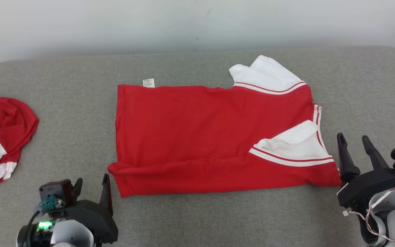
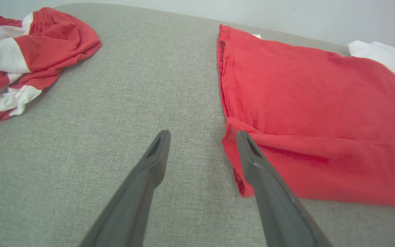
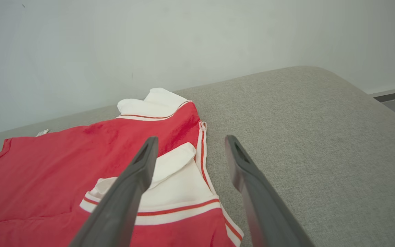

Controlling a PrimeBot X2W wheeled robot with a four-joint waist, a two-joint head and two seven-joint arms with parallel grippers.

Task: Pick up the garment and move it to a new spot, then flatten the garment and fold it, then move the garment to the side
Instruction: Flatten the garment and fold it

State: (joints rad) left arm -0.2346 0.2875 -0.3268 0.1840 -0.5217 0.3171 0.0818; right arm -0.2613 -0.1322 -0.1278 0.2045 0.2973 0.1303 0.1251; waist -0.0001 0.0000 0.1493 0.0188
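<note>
Red shirt (image 1: 214,137), part-folded, is stretched between the left gripper (image 1: 92,178) and the right gripper (image 1: 352,137), both spread wide and empty. Its near corners are best pinched simultaneously so the next fold is kept even.

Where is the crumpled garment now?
In the head view, the crumpled garment sits at the left edge of the grey surface, apart from the spread red shirt.

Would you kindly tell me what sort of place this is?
Probably a test room for garment folding: a grey fabric-covered padded surface, a bare pale wall behind it, and a red-and-white garment laid flat.
</note>
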